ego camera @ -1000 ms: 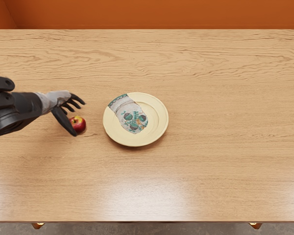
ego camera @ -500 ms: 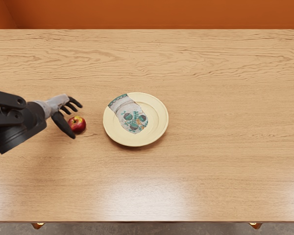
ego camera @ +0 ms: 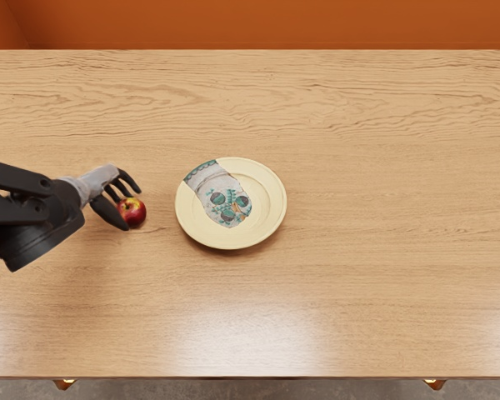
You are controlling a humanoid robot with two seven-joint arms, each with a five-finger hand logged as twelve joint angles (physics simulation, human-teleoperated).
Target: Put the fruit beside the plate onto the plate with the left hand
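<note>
One small red apple (ego camera: 133,210) sits on the counter (ego camera: 358,275) at the 9 o'clock side of the plate (ego camera: 267,218), near its rim but apart. From the left hand (ego camera: 98,183) it lies at 4 o'clock. The fingers (ego camera: 123,182) are curled and closing around the apple; the thumb is just beside the fruit, contact unclear. The apple is round, with no long axis. The forearm is cut off at the left edge.

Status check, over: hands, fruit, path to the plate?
Left hand curled, closing around apple. Right hand not in view. Apple on table, left of plate. Nothing between them.
</note>
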